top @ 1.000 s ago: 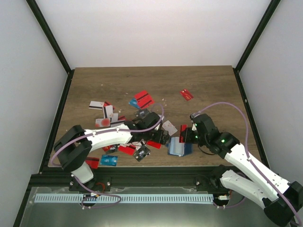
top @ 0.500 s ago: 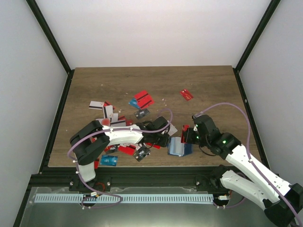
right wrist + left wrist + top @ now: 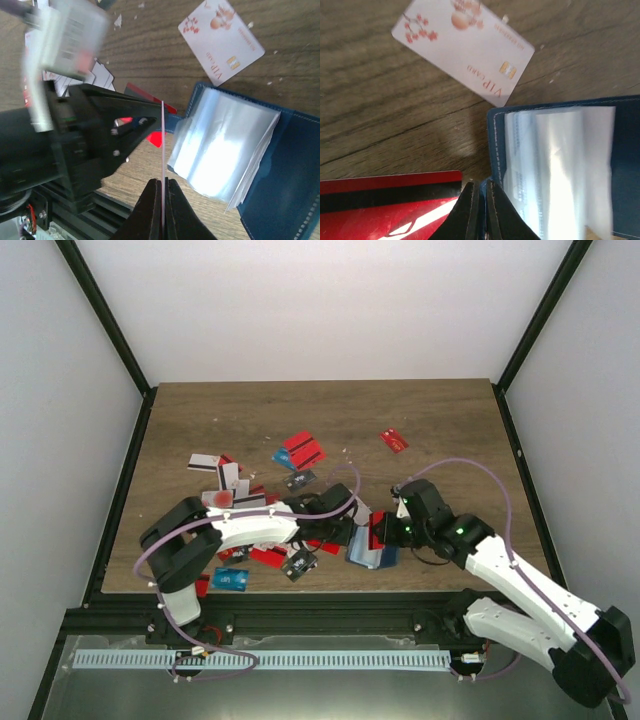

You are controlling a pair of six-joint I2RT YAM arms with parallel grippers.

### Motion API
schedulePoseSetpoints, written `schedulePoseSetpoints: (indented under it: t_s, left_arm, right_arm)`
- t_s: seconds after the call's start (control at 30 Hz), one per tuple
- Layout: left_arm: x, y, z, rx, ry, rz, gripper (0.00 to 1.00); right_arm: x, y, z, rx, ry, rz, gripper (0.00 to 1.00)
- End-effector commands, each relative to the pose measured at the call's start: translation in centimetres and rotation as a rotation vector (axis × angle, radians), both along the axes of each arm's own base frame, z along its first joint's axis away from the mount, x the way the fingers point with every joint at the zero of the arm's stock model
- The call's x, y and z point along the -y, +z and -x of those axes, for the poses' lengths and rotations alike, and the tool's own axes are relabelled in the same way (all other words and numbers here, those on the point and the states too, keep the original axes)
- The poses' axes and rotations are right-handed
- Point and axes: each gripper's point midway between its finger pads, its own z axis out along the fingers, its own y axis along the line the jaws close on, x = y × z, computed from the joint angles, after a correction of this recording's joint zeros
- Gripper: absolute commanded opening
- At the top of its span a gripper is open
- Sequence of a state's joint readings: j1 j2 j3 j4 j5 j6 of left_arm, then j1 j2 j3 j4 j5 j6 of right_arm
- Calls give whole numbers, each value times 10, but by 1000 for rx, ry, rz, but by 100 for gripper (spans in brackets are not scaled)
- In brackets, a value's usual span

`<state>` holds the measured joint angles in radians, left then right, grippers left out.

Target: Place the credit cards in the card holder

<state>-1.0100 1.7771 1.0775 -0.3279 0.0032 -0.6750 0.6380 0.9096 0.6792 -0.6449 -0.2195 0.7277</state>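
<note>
Right jaws shifted left, clamping card (image 3: pixel 377 531) beside holder (image 3: pixel 285 170); left jaws pinch holder edge.

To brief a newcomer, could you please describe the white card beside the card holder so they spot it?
On the wooden table, near the middle of its front edge, is the open navy card holder. The white card lies by its far corner. Unlike the red striped cards nearby, it shows orange blossoms, a gold chip and "VIP CARD".
</note>
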Motion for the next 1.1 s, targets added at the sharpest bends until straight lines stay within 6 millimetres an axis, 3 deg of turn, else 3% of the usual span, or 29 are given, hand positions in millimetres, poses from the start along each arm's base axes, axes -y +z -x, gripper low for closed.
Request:
schedulePoseSetpoints:
  t_s: [0.0, 0.2, 0.83, 1.07]
  left_arm:
    - [-6, 26, -3, 44, 56, 59, 4]
    - [-3, 21, 1, 32, 40, 89, 4]
    - [-6, 33, 3, 35, 53, 98, 4]
    - [-11, 36, 3, 48, 61, 92, 4]
  right_arm:
    - [-20, -10, 7, -60, 43, -57, 1]
    - [-38, -21, 10, -89, 72, -30, 1]
    - [-29, -58, -6, -142, -46, 91, 1]
    - [-15, -70, -8, -153, -85, 179, 1]
